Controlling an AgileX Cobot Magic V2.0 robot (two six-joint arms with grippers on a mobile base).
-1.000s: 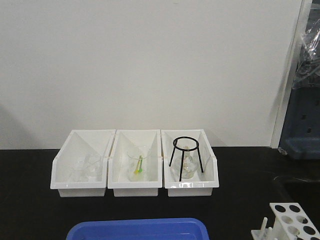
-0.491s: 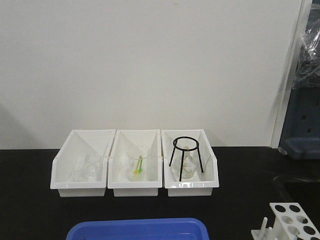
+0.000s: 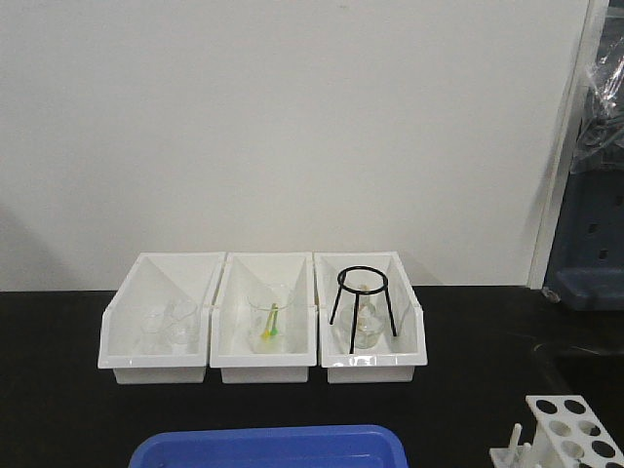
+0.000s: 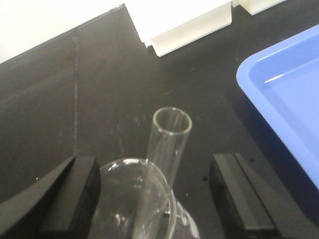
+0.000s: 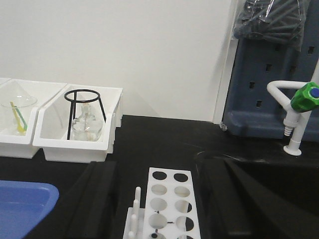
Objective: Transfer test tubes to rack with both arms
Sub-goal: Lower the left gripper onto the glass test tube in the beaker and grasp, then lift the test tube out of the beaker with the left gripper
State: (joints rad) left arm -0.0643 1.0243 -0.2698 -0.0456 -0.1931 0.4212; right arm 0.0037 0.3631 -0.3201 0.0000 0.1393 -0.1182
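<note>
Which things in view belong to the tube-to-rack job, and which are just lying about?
Job: slender clear glass test tube; white plastic rack with round holes.
Lying about: three white plastic bins; black wire tripod stand; blue plastic tray; green-capped white tap.

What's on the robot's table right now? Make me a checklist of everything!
Surface: black table.
Job's things: one test tube upright by a clear glass rim; white rack, no tubes sticking up.
Clutter: three white bins with glassware; black tripod in the rightmost; blue tray.
Grippers: left end effector open around the tube, not touching; right end effector open over the rack.
Cables: nothing seen.
Surroundings: white wall, tap with green knob, dark blue panel.
</note>
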